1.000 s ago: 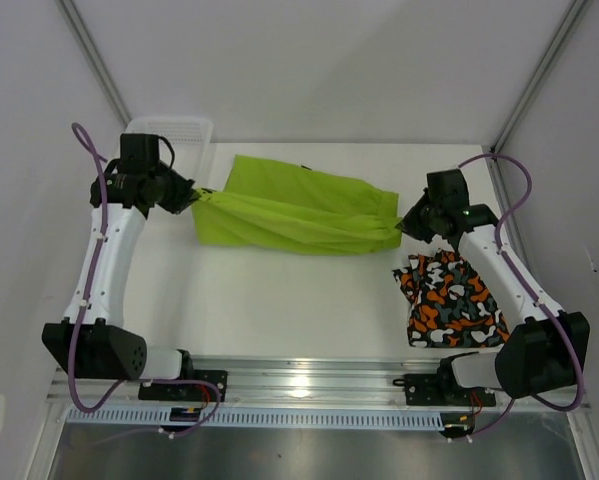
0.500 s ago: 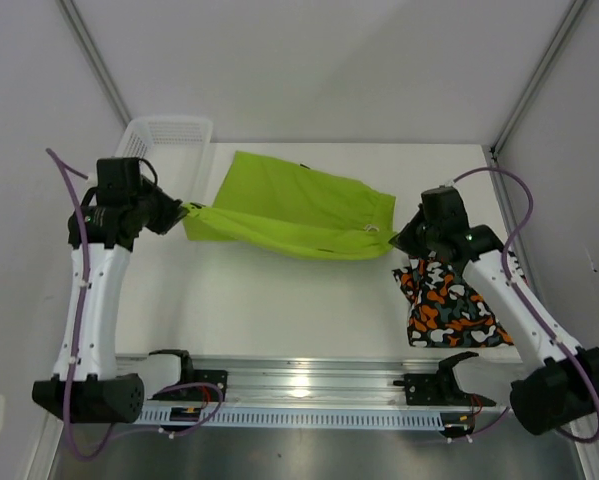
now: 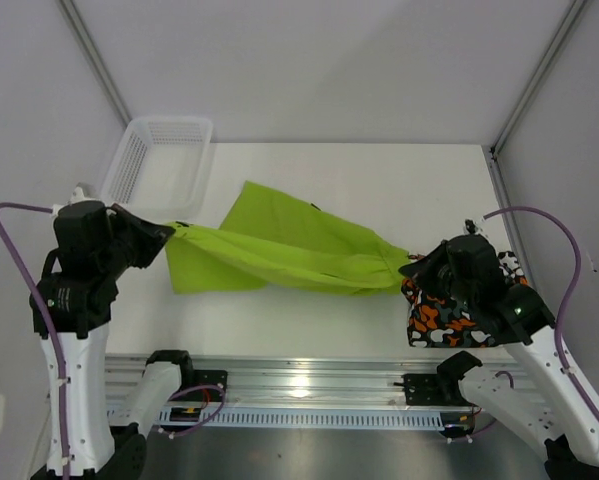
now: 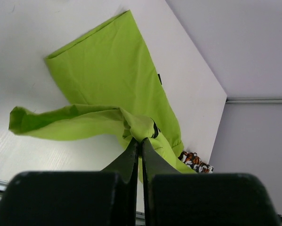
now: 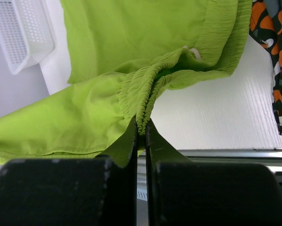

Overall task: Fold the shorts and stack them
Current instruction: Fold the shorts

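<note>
Both our arms have pulled back toward the near edge, dragging the lime green shorts (image 3: 289, 250) with them. Our left gripper (image 3: 171, 232) is clamped on one end, our right gripper (image 3: 409, 268) on the gathered waistband. The cloth stretches left to right, its right end just beside the camouflage shorts (image 3: 449, 312). Open table (image 3: 379, 180) lies beyond; the basket (image 3: 159, 150) sits far left
</note>
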Controlling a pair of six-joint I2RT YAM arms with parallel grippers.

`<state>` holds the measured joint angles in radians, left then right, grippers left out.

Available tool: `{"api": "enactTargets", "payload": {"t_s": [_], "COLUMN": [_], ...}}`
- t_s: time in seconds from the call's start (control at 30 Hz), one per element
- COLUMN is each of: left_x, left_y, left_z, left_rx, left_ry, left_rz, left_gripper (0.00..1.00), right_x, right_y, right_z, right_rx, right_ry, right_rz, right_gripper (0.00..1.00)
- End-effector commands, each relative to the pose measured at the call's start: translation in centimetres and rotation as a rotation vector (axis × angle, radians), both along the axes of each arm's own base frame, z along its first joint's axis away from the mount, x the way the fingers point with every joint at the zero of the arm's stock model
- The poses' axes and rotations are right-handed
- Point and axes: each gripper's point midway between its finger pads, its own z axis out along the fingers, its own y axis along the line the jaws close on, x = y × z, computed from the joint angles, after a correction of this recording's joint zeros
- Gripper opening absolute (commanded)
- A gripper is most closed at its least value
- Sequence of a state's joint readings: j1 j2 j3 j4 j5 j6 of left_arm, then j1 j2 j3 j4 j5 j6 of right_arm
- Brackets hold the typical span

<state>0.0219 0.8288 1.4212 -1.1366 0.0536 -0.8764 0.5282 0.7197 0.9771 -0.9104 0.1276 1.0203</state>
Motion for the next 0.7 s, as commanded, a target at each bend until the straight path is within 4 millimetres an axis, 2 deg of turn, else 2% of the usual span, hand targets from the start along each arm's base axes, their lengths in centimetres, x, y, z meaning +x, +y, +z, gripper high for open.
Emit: {"api": "enactTargets", "payload": {"t_s": [0.0, 0.1, 0.2, 0.3, 0.33, 0.4, 0.43, 0.47, 0.5, 0.57, 0.6, 0.67], "left_x": [3.0, 5.0, 8.2, 10.5, 11.8, 13.5, 14.6, 15.4, 16.3, 18.0, 18.8, 20.3], "left_y": [0.0, 0.5, 0.8, 0.9, 0.9, 1.0, 0.9, 0.9, 0.9, 0.9, 0.9, 0.9], "left_z": [-1.6, -1.5, -2.3, -2.5, -3.4, -4.1, -5.2, -5.4, -5.3, -6.8, -6.5, -7.9], "left_rx": [0.021, 0.04, 0.053, 0.059, 0.059, 0.052, 0.048, 0.045, 0.041, 0.036, 0.036, 0.034], "left_ry": [0.071, 0.06, 0.088, 0.097, 0.127, 0.132, 0.162, 0.162, 0.152, 0.193, 0.189, 0.227], "left_rz": [-0.038, -0.021, -0.016, -0.019, -0.022, -0.02, -0.024, -0.026, -0.026, -0.027, -0.026, -0.023], "left_gripper": [0.0, 0.0, 0.0, 0.0, 0.0, 0.0, 0.0, 0.0, 0.0, 0.0, 0.0, 0.0], "right_x": [1.1, 2.2, 3.1, 3.9, 4.3, 4.9, 5.3, 5.5, 6.0, 6.4, 6.5, 6.9], "right_y": [0.0, 0.1, -0.2, -0.1, -0.5, -0.5, -1.1, -1.3, -1.3, -1.8, -1.9, -2.6], "right_z": [-1.0, -1.9, -2.3, -3.1, -3.5, -4.7, -5.0, -5.5, -5.5, -5.7, -5.9, -6.1], "right_rx": [-0.039, -0.078, -0.073, -0.065, -0.069, -0.078, -0.076, -0.073, -0.059, -0.027, -0.02, -0.014], "right_ry": [0.032, 0.08, 0.079, 0.082, 0.097, 0.149, 0.163, 0.175, 0.162, 0.165, 0.159, 0.152], "right_rz": [-0.035, -0.062, -0.121, -0.146, -0.165, -0.182, -0.214, -0.23, -0.242, -0.284, -0.299, -0.351], "right_gripper": [0.0, 0.0, 0.0, 0.0, 0.0, 0.0, 0.0, 0.0, 0.0, 0.0, 0.0, 0.0]}}
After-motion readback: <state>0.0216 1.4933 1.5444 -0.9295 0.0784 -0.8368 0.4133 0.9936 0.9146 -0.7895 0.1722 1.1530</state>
